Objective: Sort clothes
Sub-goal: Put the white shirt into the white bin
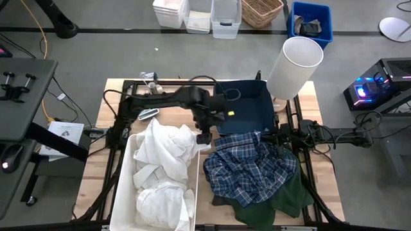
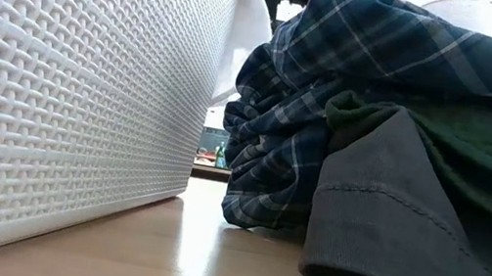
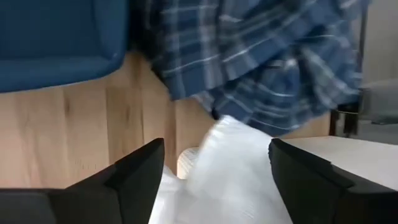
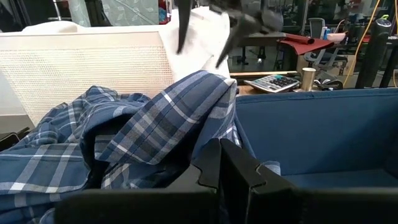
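A white bin (image 1: 125, 173) at the near left holds several white garments (image 1: 164, 154). My left gripper (image 1: 204, 133) is open above the bin's right rim, and a white garment (image 3: 230, 180) lies below, between its fingers. A blue-and-white plaid shirt (image 1: 250, 167) is heaped on the table to the right of the bin. It lies on a dark green garment (image 1: 289, 199) and a dark grey one (image 2: 382, 219). My right gripper (image 4: 221, 165) is shut at the plaid shirt's far right edge, beside the dark blue bin (image 1: 247, 106). My left gripper stands open, pointing down, with the white garment's raised fold (image 3: 217, 149) between its fingers; I cannot tell whether they touch it. My right gripper lies level, close against the plaid shirt (image 4: 155, 118); I cannot tell whether it touches it.
A white cylinder (image 1: 295, 64) stands at the table's far right corner. A calculator (image 1: 149, 114) lies at the far left. Bare wood (image 3: 74, 124) shows between the two bins. Bins and a basket (image 1: 260, 11) stand on the floor beyond the table.
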